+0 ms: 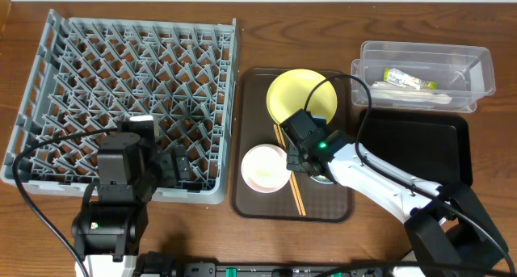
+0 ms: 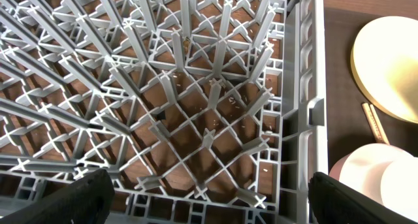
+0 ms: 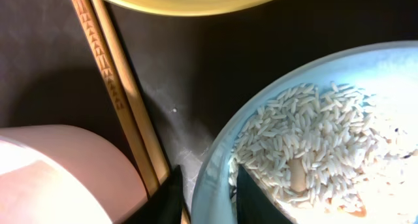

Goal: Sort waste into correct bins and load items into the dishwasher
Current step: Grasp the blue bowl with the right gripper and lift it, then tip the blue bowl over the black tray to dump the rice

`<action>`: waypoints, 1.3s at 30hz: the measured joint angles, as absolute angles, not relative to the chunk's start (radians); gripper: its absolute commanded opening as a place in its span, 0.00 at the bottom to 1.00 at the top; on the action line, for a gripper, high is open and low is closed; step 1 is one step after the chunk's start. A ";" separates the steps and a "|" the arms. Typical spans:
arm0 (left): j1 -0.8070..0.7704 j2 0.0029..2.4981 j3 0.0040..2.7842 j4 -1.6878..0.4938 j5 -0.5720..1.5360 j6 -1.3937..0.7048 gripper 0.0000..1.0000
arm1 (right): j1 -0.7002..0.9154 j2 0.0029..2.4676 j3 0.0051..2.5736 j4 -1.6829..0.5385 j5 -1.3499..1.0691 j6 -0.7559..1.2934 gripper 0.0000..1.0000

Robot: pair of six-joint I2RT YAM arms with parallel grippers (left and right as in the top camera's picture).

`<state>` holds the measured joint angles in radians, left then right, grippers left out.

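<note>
The light blue bowl (image 3: 261, 106) holds a heap of rice (image 3: 307, 139) and stands on the brown serving tray (image 1: 250, 204). My right gripper (image 3: 208, 175) is closing on its left rim, with one finger outside and one inside among the rice. In the overhead view the gripper (image 1: 300, 160) hides most of the bowl. The chopsticks (image 3: 111, 87) lie between this bowl and the pink bowl (image 1: 264, 168), with the yellow plate (image 1: 300, 95) behind them. My left gripper (image 2: 209, 204) hangs open over the near right corner of the grey dish rack (image 1: 121, 67). I cannot make out a white cup.
A clear tub (image 1: 477, 67) at the back right holds the green-yellow packet (image 1: 408, 79) and white wrappers (image 1: 412, 95). The black tray (image 1: 420, 148) lies in front of it, with the right arm crossing over it. Cables trail from both arms.
</note>
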<state>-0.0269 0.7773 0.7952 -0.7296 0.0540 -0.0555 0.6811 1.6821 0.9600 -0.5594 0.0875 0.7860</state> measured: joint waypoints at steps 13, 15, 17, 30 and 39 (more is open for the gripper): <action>-0.027 0.777 0.795 -0.729 0.065 -0.056 0.98 | 0.686 1.672 1.043 -0.711 0.140 0.704 0.01; -0.027 0.777 0.795 -0.729 0.065 -0.056 0.98 | 0.686 1.657 1.082 -0.756 0.137 0.677 0.01; -0.027 0.777 0.795 -0.728 0.065 -0.056 0.98 | 0.685 1.627 1.120 -0.801 0.134 0.660 0.01; -0.027 0.777 0.795 -0.725 0.068 -0.056 0.98 | 0.456 1.393 1.164 -1.006 0.064 0.563 0.01; -0.027 0.777 0.795 -0.725 0.068 -0.056 0.98 | 0.173 1.392 1.164 -1.025 -0.110 0.412 0.01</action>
<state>-0.0269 0.7769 0.7952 -0.7246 0.0685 -0.0555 0.1726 1.3918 1.1641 -1.0248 -0.1104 0.4118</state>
